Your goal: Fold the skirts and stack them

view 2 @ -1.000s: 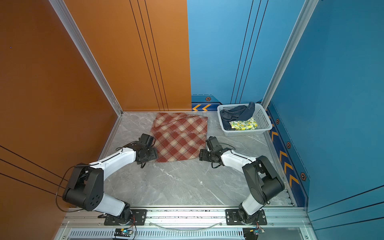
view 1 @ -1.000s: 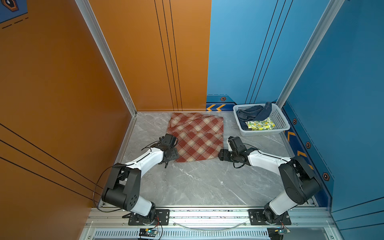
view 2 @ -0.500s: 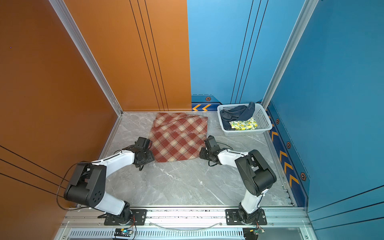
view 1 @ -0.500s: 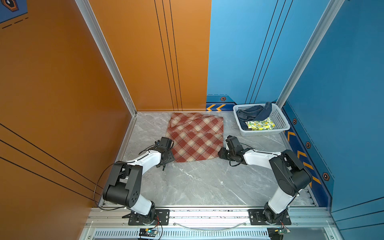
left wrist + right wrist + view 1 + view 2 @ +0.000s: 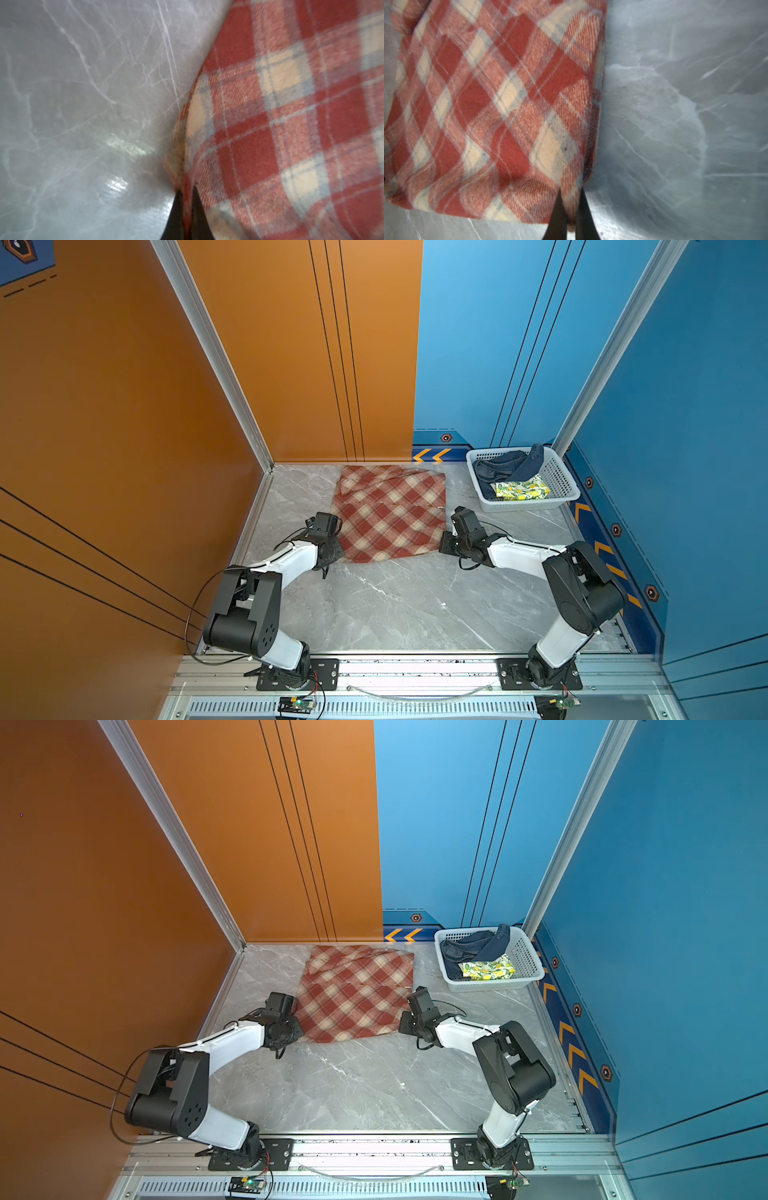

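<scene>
The plaid skirt (image 5: 390,514) (image 5: 353,994), red and cream with thin grey-blue lines, lies spread flat on the grey marbled table (image 5: 395,605), in the far half and a little left of the middle. Its outline is close to square, so its long axis cannot be told. One edge lies near the back wall and the opposite edge faces the arm bases. That near edge slants, with its left corner closer to the bases than its right. A flap is folded over along the far edge.

The left gripper (image 5: 332,549) (image 5: 293,1029) sits at the skirt's near left corner and the right gripper (image 5: 446,541) (image 5: 405,1021) at its near right corner, so the cloth lies between them. In the left wrist view, the left gripper (image 5: 186,193) has its dark fingers (image 5: 176,207) pressed together on the hem of the skirt (image 5: 291,124), with a strip of plaid pinched between them. In the right wrist view, the right gripper (image 5: 571,193) likewise pinches the edge of the skirt (image 5: 498,114).

At the far right corner, a narrow gap from the plaid skirt, stands a white perforated basket (image 5: 528,504) (image 5: 494,982). It holds the crumpled dark blue denim skirt (image 5: 498,466) (image 5: 469,946) and, on its near side, the lemon-print skirt (image 5: 521,489) (image 5: 488,969).

Orange chevron marks (image 5: 432,455) run along the foot of the blue wall.
</scene>
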Robot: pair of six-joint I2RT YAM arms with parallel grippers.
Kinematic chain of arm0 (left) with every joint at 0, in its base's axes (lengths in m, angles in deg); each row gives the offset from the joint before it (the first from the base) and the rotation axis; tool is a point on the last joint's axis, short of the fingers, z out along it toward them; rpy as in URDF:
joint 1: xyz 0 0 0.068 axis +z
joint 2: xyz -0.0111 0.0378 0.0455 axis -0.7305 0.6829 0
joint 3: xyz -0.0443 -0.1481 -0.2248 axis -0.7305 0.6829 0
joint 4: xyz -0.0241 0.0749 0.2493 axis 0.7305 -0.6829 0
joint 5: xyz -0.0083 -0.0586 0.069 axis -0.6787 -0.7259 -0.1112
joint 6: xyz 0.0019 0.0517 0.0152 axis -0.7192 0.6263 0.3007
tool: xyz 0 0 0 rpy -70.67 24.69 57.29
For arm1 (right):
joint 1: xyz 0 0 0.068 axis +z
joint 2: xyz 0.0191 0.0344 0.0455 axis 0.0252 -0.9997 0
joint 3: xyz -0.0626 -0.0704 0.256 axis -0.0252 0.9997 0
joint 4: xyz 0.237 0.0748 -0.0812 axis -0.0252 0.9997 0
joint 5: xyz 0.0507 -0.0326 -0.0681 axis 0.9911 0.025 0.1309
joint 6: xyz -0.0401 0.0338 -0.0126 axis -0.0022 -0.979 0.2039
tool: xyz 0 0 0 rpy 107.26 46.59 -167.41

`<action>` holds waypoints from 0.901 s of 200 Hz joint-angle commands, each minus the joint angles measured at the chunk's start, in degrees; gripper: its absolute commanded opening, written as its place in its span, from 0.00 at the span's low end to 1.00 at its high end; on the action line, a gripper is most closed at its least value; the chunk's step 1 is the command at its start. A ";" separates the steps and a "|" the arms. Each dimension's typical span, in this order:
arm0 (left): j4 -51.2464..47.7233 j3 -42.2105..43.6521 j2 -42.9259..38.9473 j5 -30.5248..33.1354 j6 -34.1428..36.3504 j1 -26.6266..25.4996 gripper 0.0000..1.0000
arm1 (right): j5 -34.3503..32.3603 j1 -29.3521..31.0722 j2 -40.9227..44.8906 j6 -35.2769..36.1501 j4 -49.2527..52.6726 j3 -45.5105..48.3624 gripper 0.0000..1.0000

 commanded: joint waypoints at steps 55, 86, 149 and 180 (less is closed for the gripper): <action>-19.27 -22.98 -20.08 4.54 6.87 -3.38 0.00 | -11.38 1.49 26.46 4.39 18.28 -11.55 0.00; -23.08 -38.37 -18.88 3.55 9.33 -4.27 0.00 | -10.39 1.28 27.43 6.18 24.76 -26.00 0.00; -25.19 -64.60 -0.99 -4.07 12.54 0.74 0.00 | -2.11 -4.35 9.38 5.70 28.13 -55.35 0.00; -28.53 -78.06 7.19 -7.73 13.12 3.52 0.00 | 2.65 -6.62 -0.39 4.18 29.83 -67.48 0.00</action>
